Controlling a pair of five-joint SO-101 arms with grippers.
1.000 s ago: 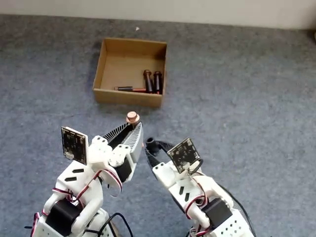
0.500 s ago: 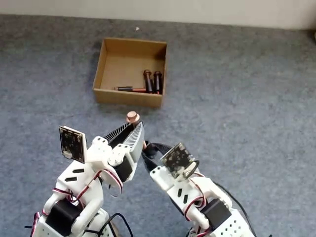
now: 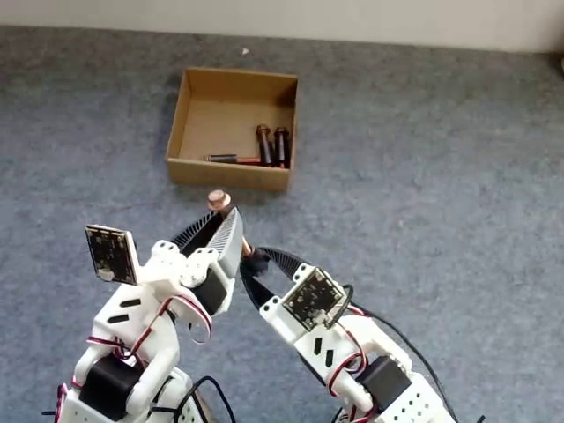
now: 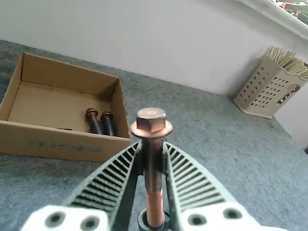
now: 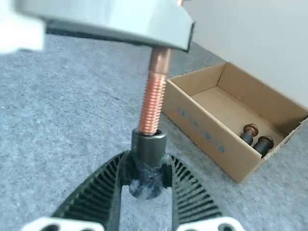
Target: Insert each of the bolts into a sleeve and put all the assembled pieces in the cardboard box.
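- Step: mating. Left gripper [image 4: 152, 149] clamps the copper-coloured hex-flange bolt [image 4: 151, 126]; right gripper [image 5: 146, 169] clamps the dark cylindrical sleeve [image 5: 148, 143].
- Bolt tip sits at the sleeve mouth.
- Next, I'd judge: push coaxially, then drop in the brown cardboard box [image 3: 229, 174].

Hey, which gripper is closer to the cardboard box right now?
Left. The left gripper, holding the bolt, is just short of the front wall of the box; the right gripper, holding the sleeve, sits farther back.

Grey carpet-textured desk [image 3: 441, 132], plain white wall [image 4: 144, 38] behind, beige perforated holder [image 4: 267, 89] of sticks beside the wall, soft even light
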